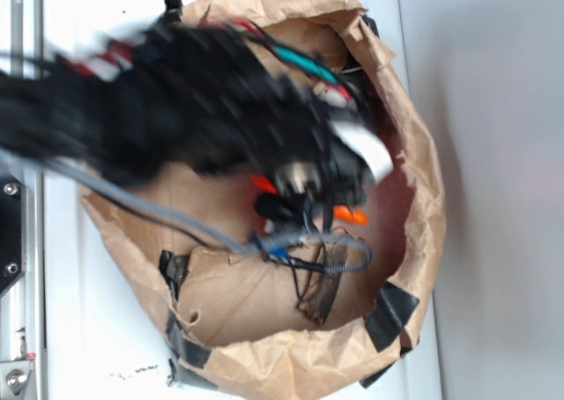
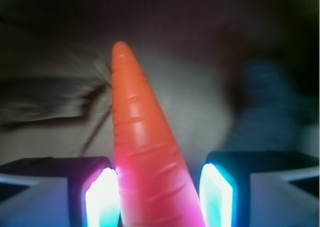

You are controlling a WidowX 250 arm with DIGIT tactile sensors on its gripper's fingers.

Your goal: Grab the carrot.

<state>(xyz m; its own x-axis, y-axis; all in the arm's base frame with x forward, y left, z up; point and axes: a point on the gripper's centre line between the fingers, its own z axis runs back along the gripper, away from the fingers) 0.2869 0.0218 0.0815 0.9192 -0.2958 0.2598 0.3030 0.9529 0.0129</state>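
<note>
The carrot point(image 2: 145, 137) is glossy orange and tapers to a point away from the camera in the wrist view. It lies between my two glowing pads point(image 2: 102, 199), with the left one pressed to it and the right one close against its lower side. My gripper point(image 2: 160, 197) is shut on it. In the exterior view the blurred black gripper point(image 1: 304, 197) hangs inside the paper bag, and orange ends of the carrot point(image 1: 350, 213) stick out on both sides of it. The green top is hidden.
A crumpled brown paper bag point(image 1: 414, 153) with black tape patches point(image 1: 392, 316) rings the work area. A flat brown shard point(image 1: 322, 290) lies on its floor below the gripper. Grey cables point(image 1: 159, 211) trail from the arm. A blurred bluish shape point(image 2: 265, 102) shows in the wrist view.
</note>
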